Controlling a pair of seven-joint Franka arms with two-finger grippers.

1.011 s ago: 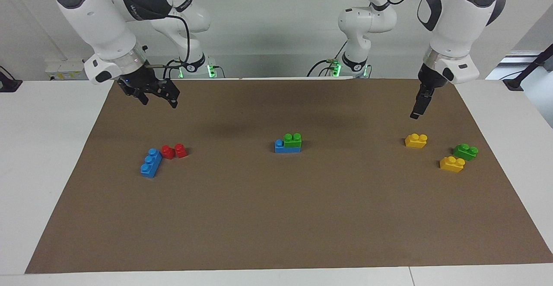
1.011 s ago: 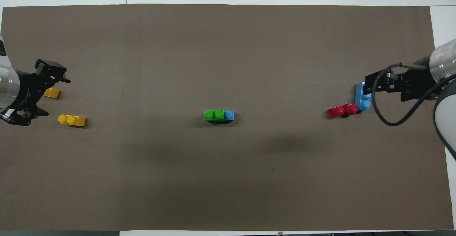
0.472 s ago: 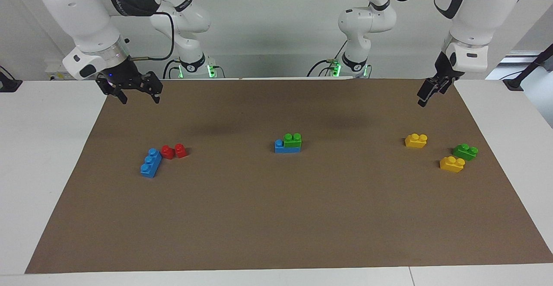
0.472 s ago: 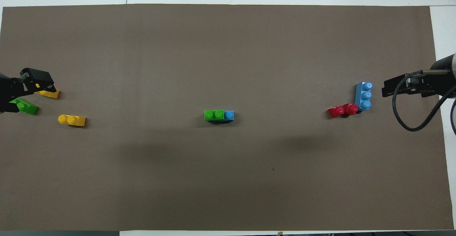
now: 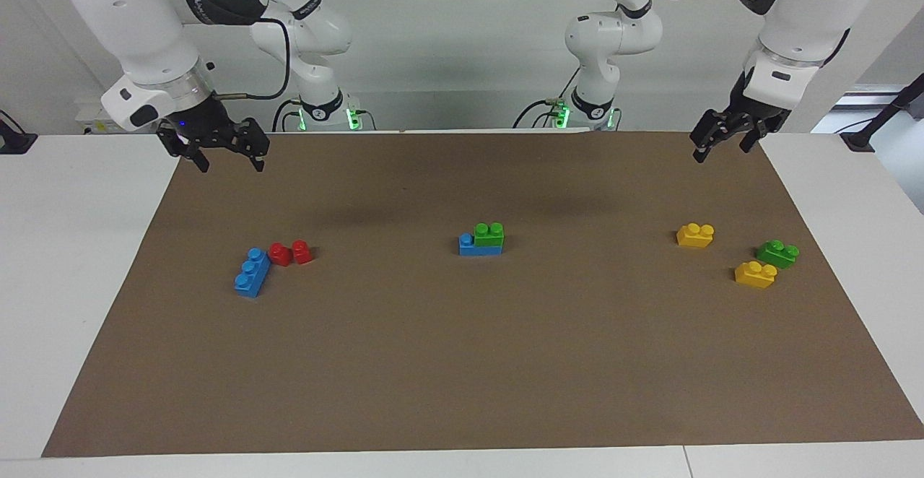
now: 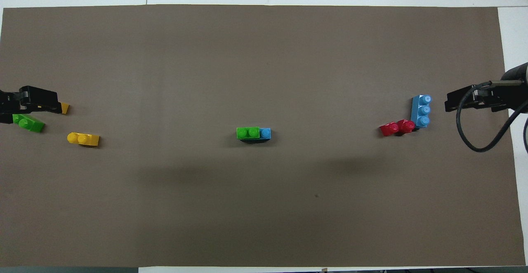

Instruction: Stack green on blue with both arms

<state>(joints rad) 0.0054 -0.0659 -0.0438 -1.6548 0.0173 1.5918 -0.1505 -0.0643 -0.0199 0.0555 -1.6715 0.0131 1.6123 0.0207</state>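
Two white arms hang over my surface (image 5: 79, 261), a white top covered almost wholly by a brown mat (image 5: 462, 362), with a pale wall in the upper part of the facing frame. White margins show at both ends of the mat and along the lower edge; the lower half of the mat is open room.

I count eight bricks. At centre frame a green brick (image 5: 489, 239) sits stacked on a blue brick (image 5: 469, 245), one blue stud left uncovered. At the left of the facing frame lie a second blue brick (image 5: 252, 272) and two red bricks (image 5: 291, 253), touching it. At the right lie a second green brick (image 5: 777, 253) and two yellow bricks (image 5: 695, 235), the lower one (image 5: 755, 274) just beside the green.

My right hand (image 5: 227, 162), upper left, hangs released over the mat's corner, holding nothing. My left hand (image 5: 722, 143), upper right, is likewise spread and empty.
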